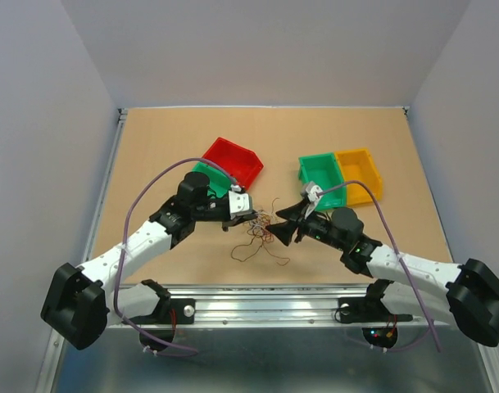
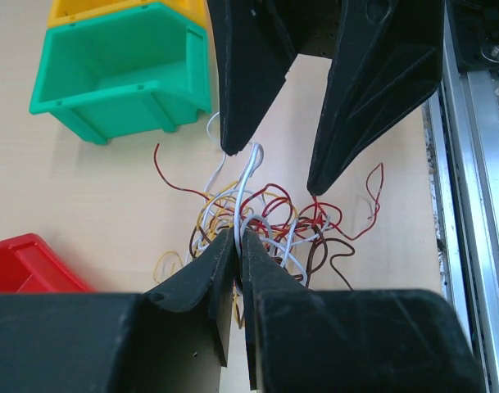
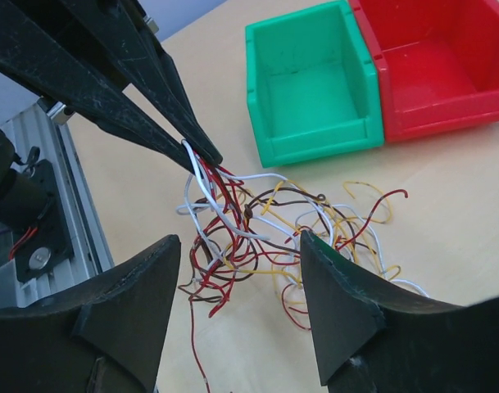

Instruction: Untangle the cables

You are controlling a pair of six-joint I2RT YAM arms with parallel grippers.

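Tangle of thin wires between two black grippers above a tan, matte table (image 1: 151,147).
From left: red bin (image 1: 233,160), glossy moulded plastic, open-topped with a low front lip, touching left green bin (image 3: 310,90) of the same pattern. Next, left gripper (image 3: 206,155), matte black tapered fingers, closed almost tip to tip, pinching white and red strands that run up from the tangle to the tips. At centre, cables (image 1: 261,237): hair-thin, flexible, in yellow, red, brown and white, loosely looped, hanging from the left gripper above the table outside every bin. Next, right gripper (image 3: 237,241), same wedge-shaped fingers, spread wide astride the tangle, gripping nothing. At right: right green bin (image 1: 321,176) touching yellow bin (image 1: 360,172), smooth inner walls in view.
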